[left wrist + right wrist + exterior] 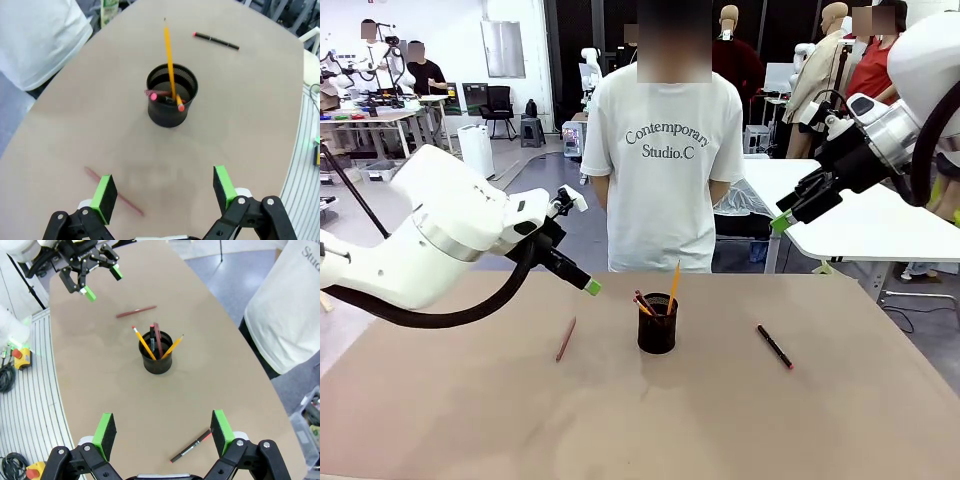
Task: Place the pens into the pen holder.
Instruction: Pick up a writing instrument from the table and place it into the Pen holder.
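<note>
The black mesh pen holder (657, 327) (171, 102) (156, 361) stands mid-table with several pens in it, among them a long yellow one (673, 283) (169, 52). A reddish-brown pen (566, 339) (129, 206) (136, 312) lies flat to the holder's left. To its right lies a black pen with a red tip (775, 347) (216, 41) (192, 446). My left gripper (586, 281) (164, 190) (102, 282) hovers open above the reddish-brown pen, empty. High at the right, my right gripper (783, 220) (162, 432) is open and empty, over the black pen.
A person in a white T-shirt (660, 170) stands at the far edge of the tan table (720, 430), hands behind the back. A white table (880, 225) lies beyond the right side.
</note>
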Available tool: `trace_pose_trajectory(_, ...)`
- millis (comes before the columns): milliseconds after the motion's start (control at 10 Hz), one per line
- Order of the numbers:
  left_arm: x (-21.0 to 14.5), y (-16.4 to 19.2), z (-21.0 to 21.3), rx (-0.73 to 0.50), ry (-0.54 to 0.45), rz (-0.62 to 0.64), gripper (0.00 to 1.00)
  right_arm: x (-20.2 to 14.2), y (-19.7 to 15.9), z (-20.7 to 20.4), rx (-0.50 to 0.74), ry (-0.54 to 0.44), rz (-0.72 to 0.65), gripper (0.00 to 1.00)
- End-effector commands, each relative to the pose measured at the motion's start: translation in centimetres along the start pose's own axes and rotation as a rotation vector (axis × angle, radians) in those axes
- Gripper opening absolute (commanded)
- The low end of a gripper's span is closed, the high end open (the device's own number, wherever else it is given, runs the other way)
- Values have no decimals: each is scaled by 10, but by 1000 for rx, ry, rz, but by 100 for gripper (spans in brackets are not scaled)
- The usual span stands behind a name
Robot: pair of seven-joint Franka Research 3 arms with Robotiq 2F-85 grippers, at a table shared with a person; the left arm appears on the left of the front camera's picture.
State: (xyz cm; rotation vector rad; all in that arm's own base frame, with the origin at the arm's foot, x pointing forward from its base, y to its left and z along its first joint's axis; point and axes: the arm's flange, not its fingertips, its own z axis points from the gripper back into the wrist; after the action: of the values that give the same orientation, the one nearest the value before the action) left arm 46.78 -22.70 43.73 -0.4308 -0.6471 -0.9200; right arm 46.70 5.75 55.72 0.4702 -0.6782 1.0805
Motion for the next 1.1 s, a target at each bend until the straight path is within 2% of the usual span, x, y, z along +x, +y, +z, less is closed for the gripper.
trace_pose_trajectory(0,12,10,0,48,132,182,100,1,0,1,4,-5,-2,100)
trace_pose_trajectory(100,13,24,-8,39,176,304,100,1,0,1,4,-5,-2,100)
trace_pose_trajectory(300,13,34,-22,39,240,402,100,1,0,1,4,-5,-2,100)
trace_pose_trajectory(400,13,41,-28,87,247,449,100,1,0,1,4,-5,-2,100)
trace_pose_trajectory(600,8,48,-47,131,277,494,100,1,0,1,4,-5,-2,100)
trace_pose_trajectory(800,-6,56,-61,170,420,460,100,1,0,1,4,-5,-2,100)
trace_pose_trajectory(1000,-8,58,-72,217,478,445,100,1,0,1,4,-5,-2,100)
